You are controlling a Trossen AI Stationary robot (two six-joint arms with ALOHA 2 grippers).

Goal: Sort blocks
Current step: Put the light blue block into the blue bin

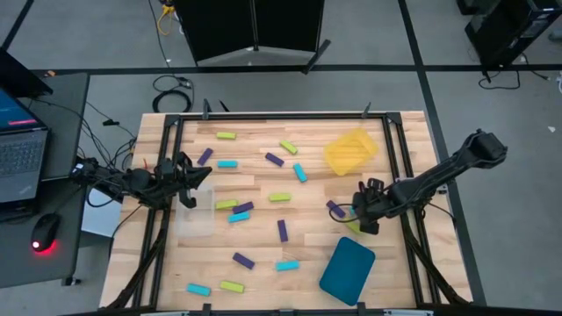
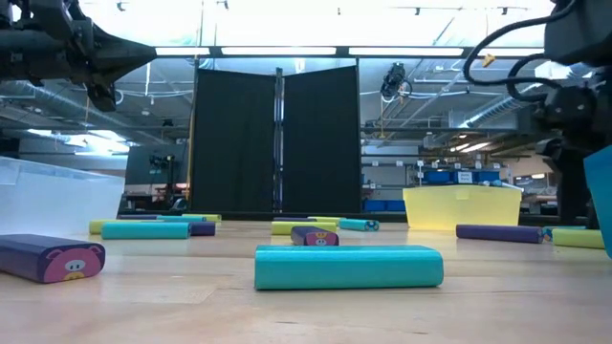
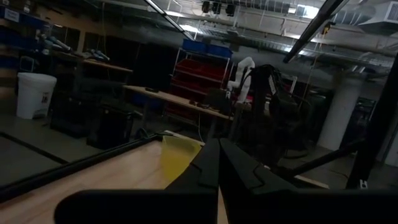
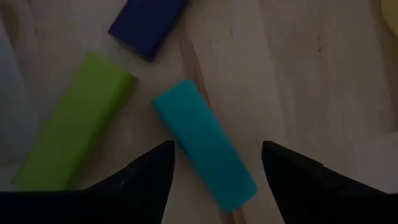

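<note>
The right gripper [image 4: 214, 165], fingers spread, hung over a cyan block [image 4: 204, 144] at frame centre; it looked light, rigid, best pinched across its narrow sides.

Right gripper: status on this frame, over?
Right gripper open, fingers either side of a cyan block lying flat on the table. Green block and purple block close beside it. Left gripper shut, by the clear tray.

We read no text, label or number anywhere; only picture stickers on some block ends, such as pink pig-face on purple oblong block [image 2: 50, 259].
</note>
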